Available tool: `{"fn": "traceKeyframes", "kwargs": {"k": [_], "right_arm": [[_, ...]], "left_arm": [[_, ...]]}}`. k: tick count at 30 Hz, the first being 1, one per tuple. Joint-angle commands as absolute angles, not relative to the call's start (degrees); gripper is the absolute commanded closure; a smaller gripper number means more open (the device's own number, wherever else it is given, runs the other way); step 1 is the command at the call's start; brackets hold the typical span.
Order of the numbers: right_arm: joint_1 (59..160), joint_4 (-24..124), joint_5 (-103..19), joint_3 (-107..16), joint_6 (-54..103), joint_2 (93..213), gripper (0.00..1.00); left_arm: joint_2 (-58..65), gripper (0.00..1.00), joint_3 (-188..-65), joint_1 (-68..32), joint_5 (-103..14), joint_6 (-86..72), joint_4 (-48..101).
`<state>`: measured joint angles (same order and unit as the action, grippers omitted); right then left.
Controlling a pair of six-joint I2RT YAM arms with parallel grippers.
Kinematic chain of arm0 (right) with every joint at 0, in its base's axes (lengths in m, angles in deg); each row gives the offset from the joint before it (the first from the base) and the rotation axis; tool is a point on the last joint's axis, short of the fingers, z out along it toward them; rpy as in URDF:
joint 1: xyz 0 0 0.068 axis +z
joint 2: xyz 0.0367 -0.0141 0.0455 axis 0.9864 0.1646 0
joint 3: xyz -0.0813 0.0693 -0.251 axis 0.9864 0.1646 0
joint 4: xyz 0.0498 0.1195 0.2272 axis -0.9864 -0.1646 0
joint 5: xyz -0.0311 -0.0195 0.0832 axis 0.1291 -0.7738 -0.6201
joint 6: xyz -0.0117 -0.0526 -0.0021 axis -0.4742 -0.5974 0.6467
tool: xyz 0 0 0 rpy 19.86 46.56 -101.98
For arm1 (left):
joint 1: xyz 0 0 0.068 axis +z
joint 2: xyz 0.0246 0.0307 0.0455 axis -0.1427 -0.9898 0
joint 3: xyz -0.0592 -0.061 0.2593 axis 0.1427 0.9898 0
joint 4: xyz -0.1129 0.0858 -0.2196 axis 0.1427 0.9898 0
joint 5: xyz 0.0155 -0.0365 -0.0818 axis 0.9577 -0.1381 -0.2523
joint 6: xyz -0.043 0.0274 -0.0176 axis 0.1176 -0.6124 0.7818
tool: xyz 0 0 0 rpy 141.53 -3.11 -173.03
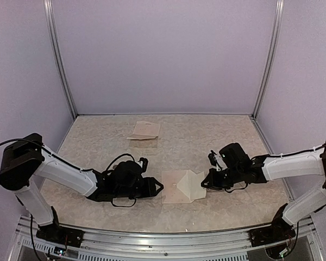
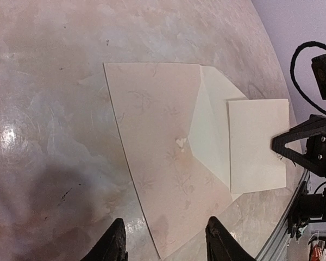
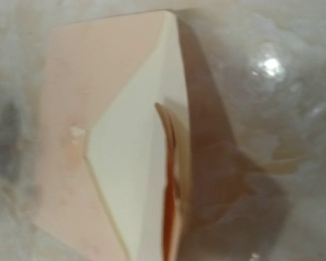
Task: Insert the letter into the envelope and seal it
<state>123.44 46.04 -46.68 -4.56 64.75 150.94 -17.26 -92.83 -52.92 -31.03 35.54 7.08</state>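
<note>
Left gripper [image 2: 168,243]: low over the table [image 1: 98,147], its two black fingers spread apart with nothing pinched; the envelope's near corner lay between them.
Envelope [image 2: 152,141]: pinkish-beige, flat on the table in the middle, between the two grippers, its long side running toward the left wrist camera.
Flap [image 2: 209,128]: open, cream inner face up, pointing away from the left gripper toward the right one.
Letter [image 2: 258,147]: a pale rectangular sheet lying over the open flap, most of it sticking out past the envelope; whether its edge had entered the pocket could not be told.
Right gripper [image 1: 205,184]: closed on the letter's outer edge, just beside the flap's tip.
Tan sheet [image 1: 145,130]: flat on the table farther back, well apart from the envelope.
</note>
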Motion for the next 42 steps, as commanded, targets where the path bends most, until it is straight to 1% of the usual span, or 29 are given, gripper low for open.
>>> {"fn": "traceKeyframes", "kwargs": {"k": [1,7,18,42], "right_arm": [[122.45,44.71,-46.88,-5.65,62.82,153.82,1.00],[122.31,44.18,-46.57,-6.16,62.25,157.09,1.00],[122.35,46.09,-48.69,-7.44,62.20,160.96,1.00],[122.36,49.31,-52.35,-9.85,62.56,166.29,1.00]], "left_arm": [[-20.26,0.55,-95.03,-52.37,-31.88,34.61,6.11],[-24.73,0.58,-96.62,-51.82,-32.96,34.27,6.02],[-28.72,0.72,-96.81,-51.77,-35.50,34.76,3.80],[-30.19,0.74,-98.29,-51.91,-37.05,34.65,3.29]]}}
